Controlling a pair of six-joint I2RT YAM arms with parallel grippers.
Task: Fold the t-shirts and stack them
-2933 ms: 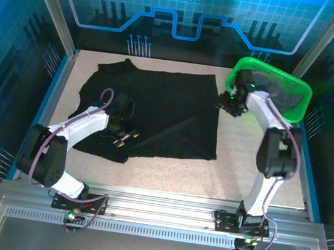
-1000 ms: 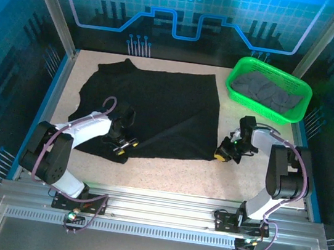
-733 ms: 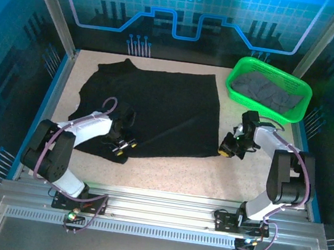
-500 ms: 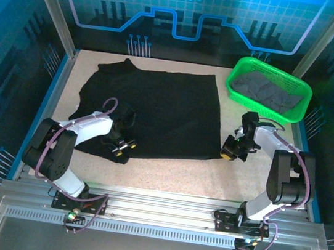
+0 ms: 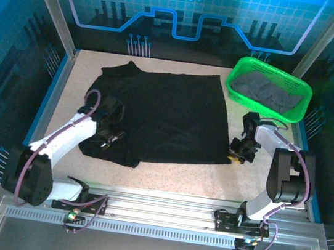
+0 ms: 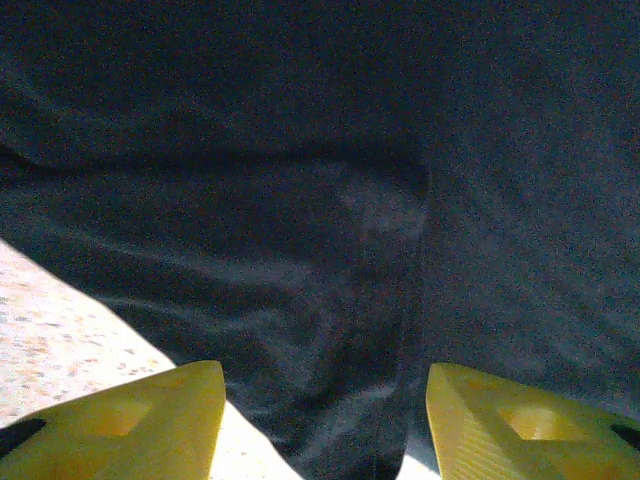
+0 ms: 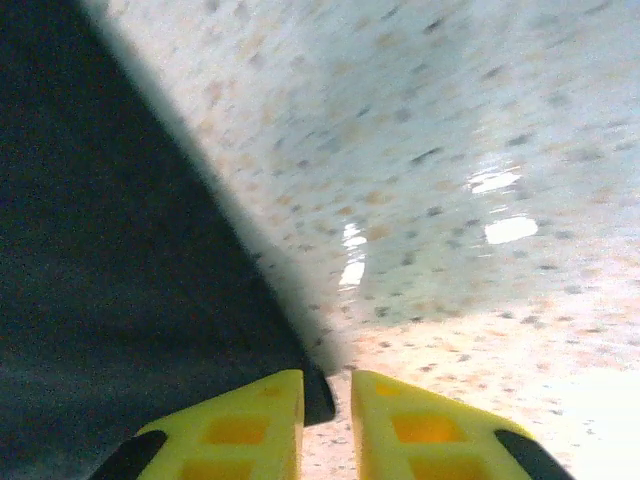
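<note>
The left pincer [image 5: 107,136] hangs low over the black t-shirt [image 5: 168,116] at about 8 o'clock of the cloth. In its wrist view the yellow fingers stand wide apart, with rumpled cloth and a seam under the gap and nothing held.

The right pincer [image 5: 237,157] is at the shirt's 4 o'clock corner, right down at the speckled surface [image 5: 172,175]. Its fingers are narrowly parted. The corner's tip reaches into the slit, but pale surface shows beside it, so I judge it is not gripping.

The shirt lies spread across the middle, fairly flat, with its 7 o'clock part bunched.

At 2 o'clock sits a green basket [image 5: 258,107] with dark grey t-shirts [image 5: 265,89] heaped inside.

The step looks like laying out and smoothing, with no fold made yet. Next, I think each pincer should pinch a hem corner cleanly, taking one layer only, then carry it over evenly.
</note>
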